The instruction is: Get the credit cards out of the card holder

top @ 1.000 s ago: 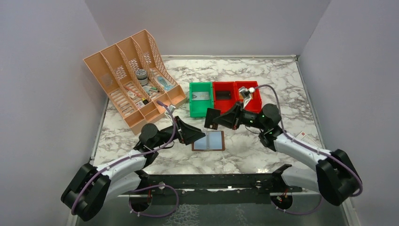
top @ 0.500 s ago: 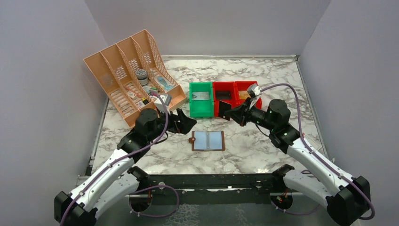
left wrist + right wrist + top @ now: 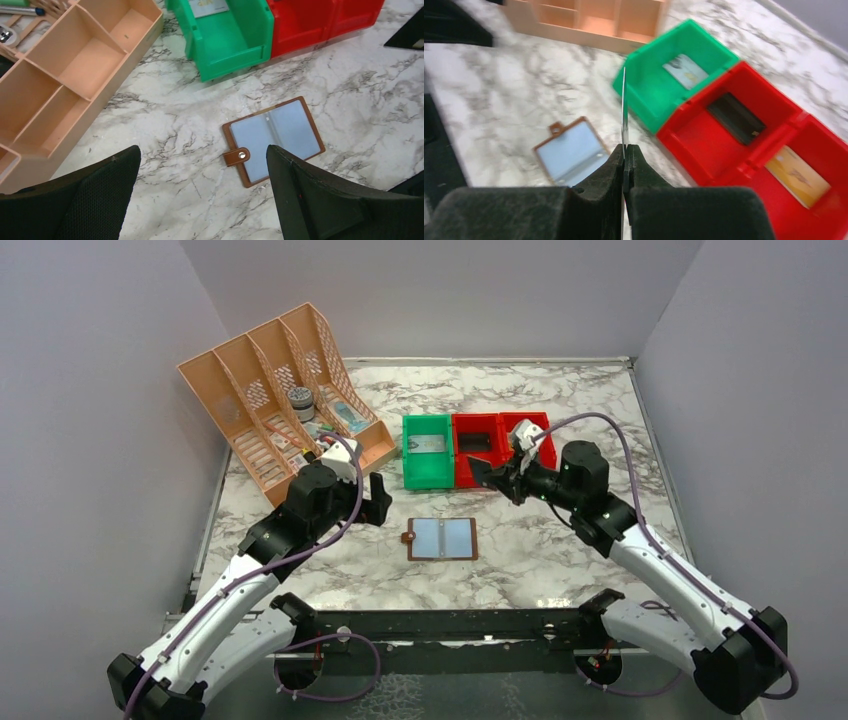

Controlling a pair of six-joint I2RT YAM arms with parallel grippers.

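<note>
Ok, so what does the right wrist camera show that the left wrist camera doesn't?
Only the right wrist view: the right gripper shut on a thin card seen edge-on, a dark card in the middle red bin, and an orange card in the end red bin. Both: the left gripper, open and empty over the table, the card holder lying open, the green bin with a pale card inside, and the peach organizer.

The card holder [image 3: 441, 538] lies open on the tabletop [image 3: 560, 550], in front of a row of bins [image 3: 427, 475], each holding a card [image 3: 685, 70]; a rack [image 3: 262, 400] stands behind, at the left.
</note>
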